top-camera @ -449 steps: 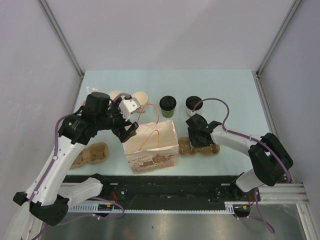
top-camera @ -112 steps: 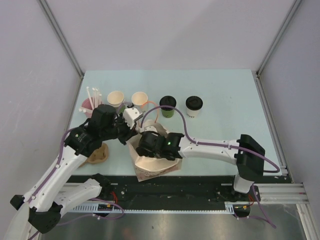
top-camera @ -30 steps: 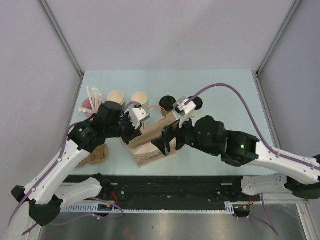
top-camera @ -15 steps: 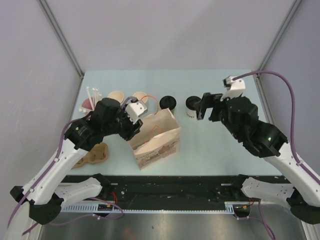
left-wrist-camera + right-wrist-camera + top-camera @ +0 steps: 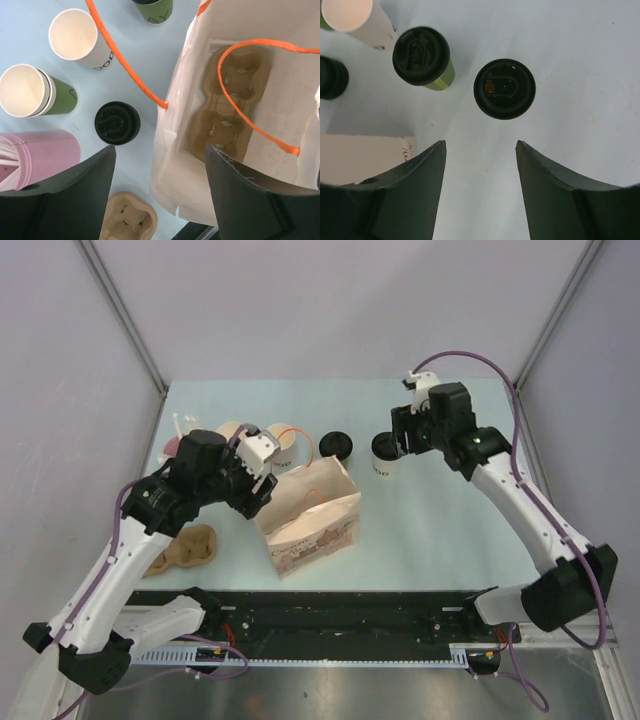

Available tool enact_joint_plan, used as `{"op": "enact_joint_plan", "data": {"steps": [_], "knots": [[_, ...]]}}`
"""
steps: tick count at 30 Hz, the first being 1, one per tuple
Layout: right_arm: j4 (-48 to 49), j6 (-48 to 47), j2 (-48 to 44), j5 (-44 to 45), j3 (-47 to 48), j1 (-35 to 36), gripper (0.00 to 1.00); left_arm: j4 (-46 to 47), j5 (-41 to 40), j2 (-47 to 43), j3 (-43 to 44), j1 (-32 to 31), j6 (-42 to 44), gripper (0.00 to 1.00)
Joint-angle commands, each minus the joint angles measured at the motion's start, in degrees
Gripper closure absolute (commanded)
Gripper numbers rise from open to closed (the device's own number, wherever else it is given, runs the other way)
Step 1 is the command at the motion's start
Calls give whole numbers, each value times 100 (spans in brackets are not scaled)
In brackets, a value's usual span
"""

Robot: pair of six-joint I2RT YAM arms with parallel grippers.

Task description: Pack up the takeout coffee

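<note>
- Bag (image 5: 310,520) stands open, tray (image 5: 230,105) flat inside to seat cups;
- left hand (image 5: 160,150) spread, empty, over its rim;
- right hand (image 5: 480,145) open, empty, poised above the white cup (image 5: 504,89) for a grasp; green cup (image 5: 422,57) beside it on the table (image 5: 450,520).

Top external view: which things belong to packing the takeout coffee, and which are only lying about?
For the job: green lidded cup, white lidded cup, paper bag, cup carrier inside it.
Lying about: open white cup, open green cup, pink straw cup, loose black lid, spare carrier.
</note>
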Motion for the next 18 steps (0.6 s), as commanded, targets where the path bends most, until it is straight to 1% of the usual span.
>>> {"op": "enact_joint_plan", "data": {"steps": [1,2,3,5,6,9,10,13,16,18], "knots": [[407,-973,585,-532,477,90,37,-131,488,-169,215,257,102,23],[364,-1087,734,-532,547,116,36,-140,523,-195,206,327,111,23],[250,-1175,1092,-479,748,143,35,-131,654,-213,180,467,102,23],[83,-1395,1454,-391,1029,222,36,-140,760,-257,119,591,102,22],[-74,-1439,1865,-391,1309,240,38,-131,795,-283,49,687,111,22],[-400,-1571,2569,-243,1794,257,46,-140,892,-309,13,828,120,22],[-462,-1641,2720,-207,2048,266,46,-140,962,-301,22,863,137,22],[-594,-1721,3098,-119,2270,354,47,-149,1015,-283,57,925,155,21],[-568,-1756,3266,100,2297,450,48,-166,1033,-257,66,969,155,21],[-551,-1756,3293,197,2305,512,51,-175,1085,-257,66,978,181,21]]}}
